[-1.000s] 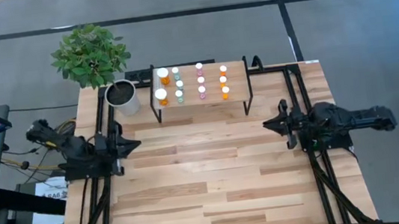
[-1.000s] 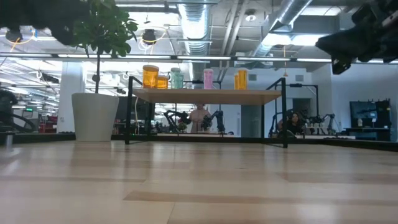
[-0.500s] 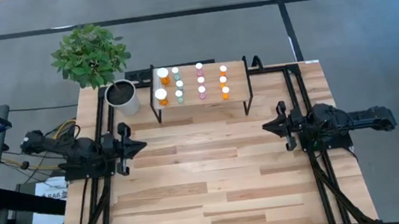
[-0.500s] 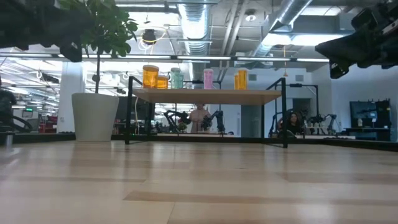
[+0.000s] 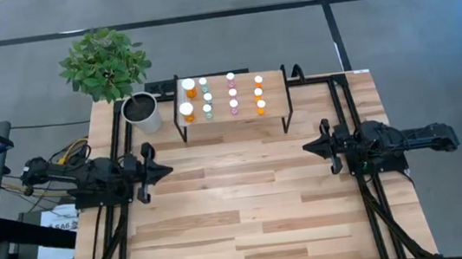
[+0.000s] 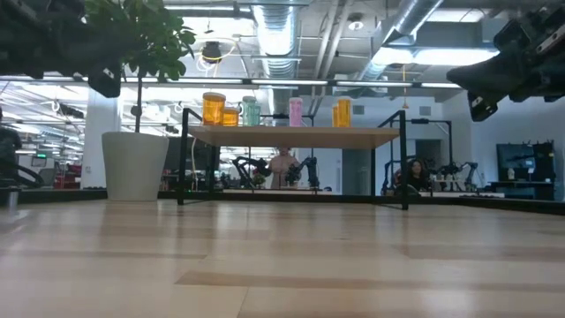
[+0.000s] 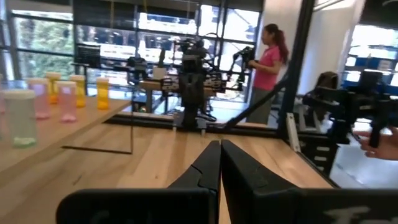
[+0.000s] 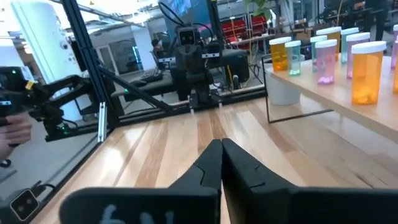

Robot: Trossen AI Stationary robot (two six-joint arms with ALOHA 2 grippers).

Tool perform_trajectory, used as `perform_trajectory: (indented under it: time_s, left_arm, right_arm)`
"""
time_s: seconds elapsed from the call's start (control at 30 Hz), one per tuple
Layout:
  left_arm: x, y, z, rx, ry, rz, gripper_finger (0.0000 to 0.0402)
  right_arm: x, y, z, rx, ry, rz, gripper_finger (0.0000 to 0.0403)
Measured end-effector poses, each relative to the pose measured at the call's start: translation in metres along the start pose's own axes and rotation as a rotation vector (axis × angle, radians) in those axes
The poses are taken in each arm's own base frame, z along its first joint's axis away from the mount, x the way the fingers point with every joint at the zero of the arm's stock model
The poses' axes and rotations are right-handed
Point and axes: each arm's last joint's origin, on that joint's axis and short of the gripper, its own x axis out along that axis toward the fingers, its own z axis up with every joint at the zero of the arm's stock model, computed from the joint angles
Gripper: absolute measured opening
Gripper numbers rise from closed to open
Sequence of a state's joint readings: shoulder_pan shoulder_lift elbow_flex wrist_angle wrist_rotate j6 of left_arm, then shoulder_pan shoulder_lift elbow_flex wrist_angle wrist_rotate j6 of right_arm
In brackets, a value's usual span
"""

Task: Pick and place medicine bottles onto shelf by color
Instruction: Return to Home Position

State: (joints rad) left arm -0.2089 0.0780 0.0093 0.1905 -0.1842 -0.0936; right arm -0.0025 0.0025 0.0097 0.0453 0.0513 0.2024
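Resting at 9 o'clock over the counter (image 5: 249,214), my left pincer (image 5: 164,169) points inward with its two fingers (image 7: 205,171) pressed flat together and nothing between them. In the low view that arm is only a dark mass cut off by the upper edge.

At about 11 o'clock a white pot (image 5: 143,112) stands on the counter just beside the shelf (image 5: 274,87). Its plant (image 5: 104,64) spreads out past the counter's far edge.

The shelf sits at 12 o'clock, and all the medicine bottles (image 5: 260,105) I can see stand on its top in columns. Two larger orange bottles (image 5: 187,111) stand at its 9 o'clock end, then pale green bottles (image 5: 208,109), then pink bottles (image 5: 230,79), then small orange bottles (image 5: 258,81) at its 3 o'clock end. From above I get mostly white caps, with the bodies only slivers of colour, so I cannot count the middle columns for sure. From counter height the front bottles hide those behind them. My left wrist view catches only one end of the shelf, the rest cut off.

At 3 o'clock my right pincer (image 5: 306,148) faces inward too, its fingers closed tight on nothing.

Beyond the counter a person (image 7: 268,62) in a pink top stands in the room. A hand (image 8: 15,132) in my right wrist view is cut off at the frame's edge.
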Motion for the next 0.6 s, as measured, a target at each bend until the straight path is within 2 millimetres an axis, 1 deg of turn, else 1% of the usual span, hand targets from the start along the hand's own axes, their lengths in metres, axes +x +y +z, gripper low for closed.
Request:
perform_trajectory:
  time_s: [0.17, 0.37, 0.6]
  left_arm:
    - [0.0, -0.0012, -0.0002, -0.001, 0.003, -0.042, 0.0]
    - [0.0, -0.0015, 0.0008, -0.011, -0.008, -0.05, 0.0]
    - [0.0, -0.0006, 0.0003, -0.095, -0.006, -0.019, 0.0]
  right_arm:
    - [0.0, -0.0001, -0.0005, 0.0, 0.004, -0.001, 0.0049]
    - [0.0, -0.0002, -0.0006, 0.0, 0.004, -0.002, 0.0051]
    - [0.0, -0.0002, -0.0007, 0.0, 0.005, -0.004, 0.0051]
